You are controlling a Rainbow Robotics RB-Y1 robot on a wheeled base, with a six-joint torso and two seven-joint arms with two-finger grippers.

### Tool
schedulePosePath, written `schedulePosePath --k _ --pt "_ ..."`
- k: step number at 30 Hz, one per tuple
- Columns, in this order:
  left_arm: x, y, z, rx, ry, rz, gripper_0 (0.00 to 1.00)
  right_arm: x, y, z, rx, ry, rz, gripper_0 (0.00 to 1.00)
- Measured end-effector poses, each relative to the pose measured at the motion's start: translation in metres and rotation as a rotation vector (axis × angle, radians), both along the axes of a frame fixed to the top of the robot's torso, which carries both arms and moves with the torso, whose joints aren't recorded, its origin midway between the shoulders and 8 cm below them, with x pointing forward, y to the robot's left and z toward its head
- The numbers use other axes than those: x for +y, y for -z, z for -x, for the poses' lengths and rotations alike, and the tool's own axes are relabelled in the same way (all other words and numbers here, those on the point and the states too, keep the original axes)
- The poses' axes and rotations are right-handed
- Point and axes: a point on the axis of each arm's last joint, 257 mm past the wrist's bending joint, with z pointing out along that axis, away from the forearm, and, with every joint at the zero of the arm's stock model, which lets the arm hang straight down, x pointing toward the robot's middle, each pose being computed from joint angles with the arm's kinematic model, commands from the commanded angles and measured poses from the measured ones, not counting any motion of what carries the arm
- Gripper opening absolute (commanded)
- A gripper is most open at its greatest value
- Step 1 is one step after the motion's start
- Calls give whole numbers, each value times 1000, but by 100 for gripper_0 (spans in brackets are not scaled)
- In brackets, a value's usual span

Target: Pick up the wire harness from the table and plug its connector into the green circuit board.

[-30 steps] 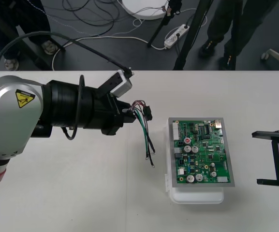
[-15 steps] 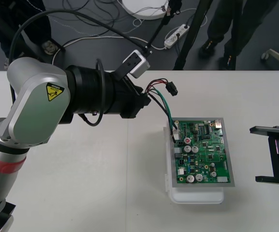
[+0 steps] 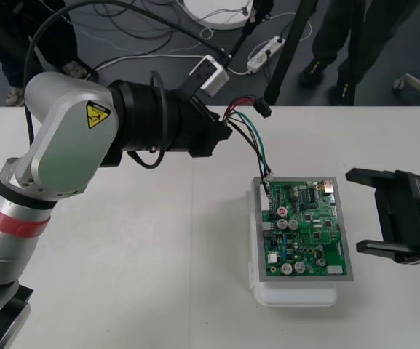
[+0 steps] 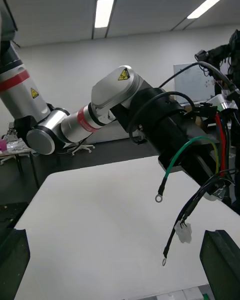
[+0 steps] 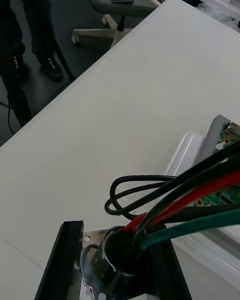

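- spanning most of the front view, the table (image 3: 122, 291) carries the board at about 4 o'clock from its middle.
- the left arm (image 3: 64, 145) comes in from 9 o'clock and reaches toward 12 o'clock of the table, raised above it.
- the board (image 3: 308, 229), green, lies flat on a white base (image 3: 297, 297).
- the right gripper (image 3: 355, 211) is moving in at 3 o'clock of the board, just beside it. its jaws are released and wide apart, with nothing between them.
- the left gripper (image 3: 220, 132) hangs at 10 o'clock of the board, jaws clenched on the harness at its socket.
- the harness (image 3: 252, 138) is up in the air, off the table. its red, black and green wires run from the left gripper toward 4 o'clock, down to the board's 11 o'clock corner. i cannot tell whether the ends touch the board there.
- the socket (image 5: 107, 260), round metal with a flange, sits between the left fingers (image 5: 62, 265), with the wires fanning out of it.
- the plug (image 3: 263, 110), small and black, juts out at 12 o'clock of that corner, well clear of the board and not in it.
- a ring end (image 4: 158, 198) on the green wire dangles free.
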Motion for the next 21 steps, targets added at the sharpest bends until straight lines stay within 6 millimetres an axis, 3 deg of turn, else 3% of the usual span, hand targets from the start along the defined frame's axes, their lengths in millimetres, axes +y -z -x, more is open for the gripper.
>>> schedulePosePath --k 10,17,21 --pt "-1 -4 -3 -6 -1 6 0 33 -29 -12 78 55 -22 100" --pt "-7 -5 3 13 20 27 0 37 -58 -15 128 155 -53 100" --pt "-8 -5 4 17 24 32 0 39 -66 -19 185 206 -59 100"
